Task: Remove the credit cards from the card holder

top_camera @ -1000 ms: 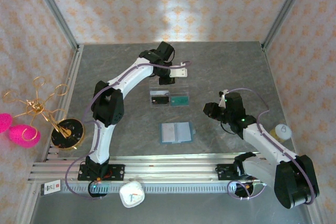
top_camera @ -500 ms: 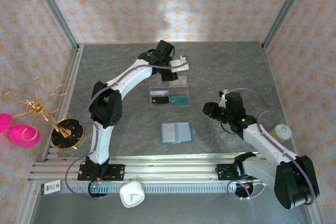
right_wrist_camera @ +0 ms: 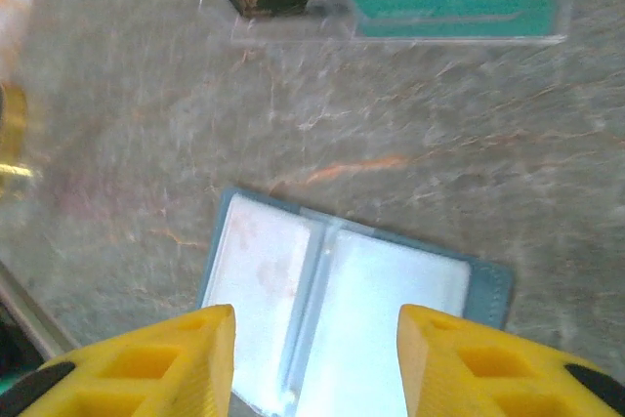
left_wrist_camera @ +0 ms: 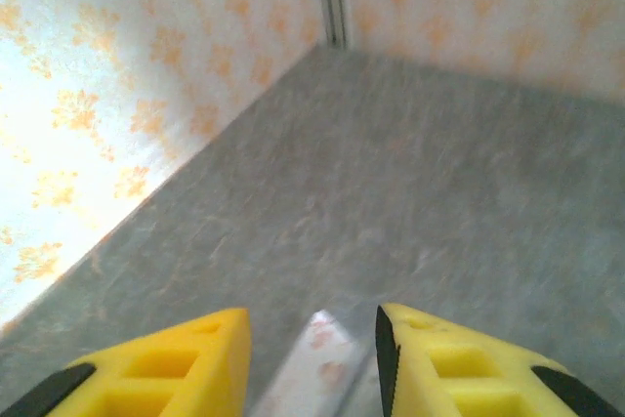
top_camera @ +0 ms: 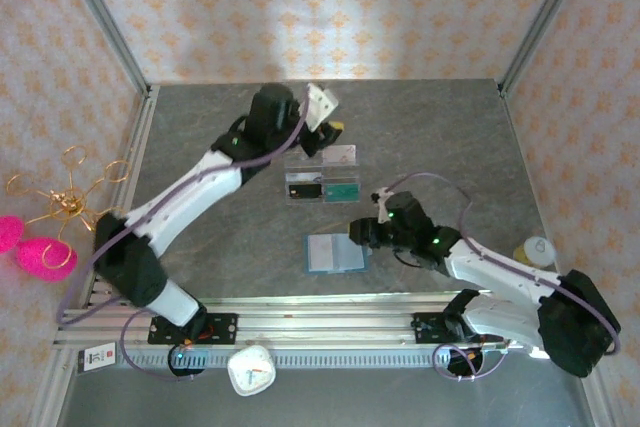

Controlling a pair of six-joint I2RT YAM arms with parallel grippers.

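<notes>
1. The silvery grey card (top_camera: 340, 155) sat in the back of the clear tray (top_camera: 323, 173), well apart from the card holder (right_wrist_camera: 264, 261). That removal looked done.
2. The left gripper (left_wrist_camera: 311, 314) hung above this card, its fingers moderately apart and gripping nothing.
3. The card holder lay open near the table's front, sleeves (right_wrist_camera: 391, 290) facing up. Glare hid whether a card sat inside, so probably one extraction remained.
4. The right gripper (right_wrist_camera: 315, 312) hovered directly over the holder, fingers spread and empty.

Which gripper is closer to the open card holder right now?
Right. The right gripper hovers over the card holder at its right edge; the left gripper is far off, beyond the clear tray.
</notes>
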